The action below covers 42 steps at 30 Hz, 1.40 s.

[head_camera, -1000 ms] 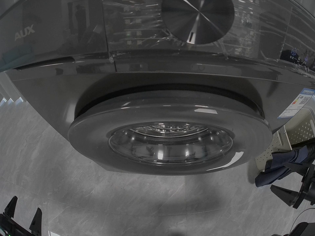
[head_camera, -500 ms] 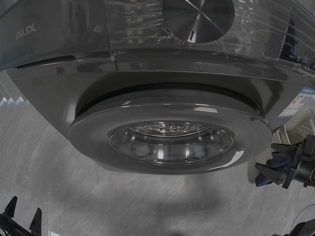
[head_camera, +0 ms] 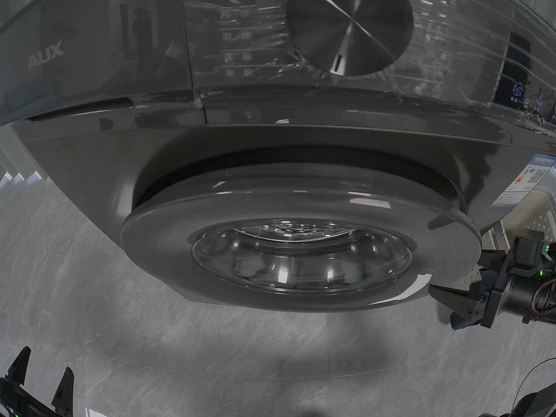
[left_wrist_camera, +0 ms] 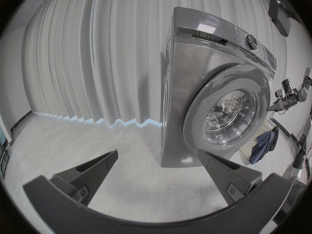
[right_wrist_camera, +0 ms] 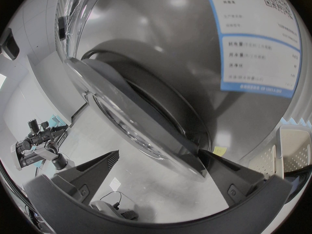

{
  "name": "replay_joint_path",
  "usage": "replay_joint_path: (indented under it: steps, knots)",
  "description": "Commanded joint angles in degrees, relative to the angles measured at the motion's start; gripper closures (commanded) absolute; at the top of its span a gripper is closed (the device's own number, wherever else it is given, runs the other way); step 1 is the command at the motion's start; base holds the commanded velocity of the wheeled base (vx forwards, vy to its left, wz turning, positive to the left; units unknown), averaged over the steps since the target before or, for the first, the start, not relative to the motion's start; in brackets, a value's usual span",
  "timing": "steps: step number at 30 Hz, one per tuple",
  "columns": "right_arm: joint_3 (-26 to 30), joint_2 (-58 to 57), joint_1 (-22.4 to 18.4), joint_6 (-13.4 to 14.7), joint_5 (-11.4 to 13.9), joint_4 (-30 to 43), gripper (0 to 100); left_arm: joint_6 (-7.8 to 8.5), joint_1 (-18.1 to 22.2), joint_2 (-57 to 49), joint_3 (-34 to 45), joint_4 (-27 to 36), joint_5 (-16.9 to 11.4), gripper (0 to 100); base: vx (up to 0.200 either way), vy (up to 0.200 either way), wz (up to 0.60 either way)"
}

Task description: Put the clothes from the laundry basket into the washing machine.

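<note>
The grey washing machine (head_camera: 116, 146) faces me with its round glass door (head_camera: 301, 256) in front of the drum. My right gripper (head_camera: 457, 273) is open at the door's right edge. In the right wrist view the door rim (right_wrist_camera: 139, 127) passes between the spread fingers (right_wrist_camera: 97, 169), one finger lying behind it. Dark blue clothes (head_camera: 460, 321) hang over the white laundry basket (head_camera: 538, 227) to the right of the machine, mostly hidden behind that arm; the left wrist view also shows the clothes (left_wrist_camera: 263, 143). My left gripper (head_camera: 40, 377) is open and low at the left, holding nothing.
Grey tiled floor (head_camera: 87, 296) spreads in front of and to the left of the machine. White curtains (left_wrist_camera: 81, 56) line the wall behind it. The basket stands close against the machine's right side.
My right gripper has moved left from beside the hanging clothes to the door's right rim. The left gripper has stayed put.
</note>
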Motion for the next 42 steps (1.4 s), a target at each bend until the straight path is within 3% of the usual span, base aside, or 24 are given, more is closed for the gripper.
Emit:
replay_joint_path:
  steps: [1, 6, 16, 25, 31, 36, 42]
  knots:
    - [3.0, -0.5, 1.3, 0.1, 0.4, 0.1, 0, 0.05, 0.0, -0.9, 0.9, 0.0, 0.0, 0, 0.000, 0.000, 0.00]
    - [7.5, -6.3, 1.2, 0.0, 0.1, 0.7, 0, 0.14, 0.0, -0.9, 0.9, 0.0, 0.0, 0, 0.000, 0.000, 0.00]
    - [6.5, -3.0, 1.7, -0.4, -0.1, 0.5, 0, 0.14, 0.0, -0.9, 0.9, 0.0, 0.0, 0, -0.120, 0.000, 0.00]
    - [10.2, -4.9, 5.0, 0.0, -0.1, 0.5, 0, 0.14, 0.0, -0.9, 0.9, 0.0, 0.0, 0, 0.000, 0.000, 0.00]
    - [8.7, -4.0, 4.1, 0.0, -0.5, 0.0, 0, 0.32, 0.0, -0.9, 0.9, 0.0, 0.0, 0, 0.000, 0.000, 0.00]
    - [7.1, -1.2, 4.9, 0.0, -1.7, -0.1, 0, 0.23, 0.0, -0.9, 0.9, 0.0, 0.0, 0, -0.200, 0.000, 0.00]
    - [9.1, -1.9, 6.9, 0.1, -1.7, 0.1, 0, 0.23, 0.0, -0.9, 0.9, 0.0, 0.0, 0, -0.133, 0.000, 0.00]
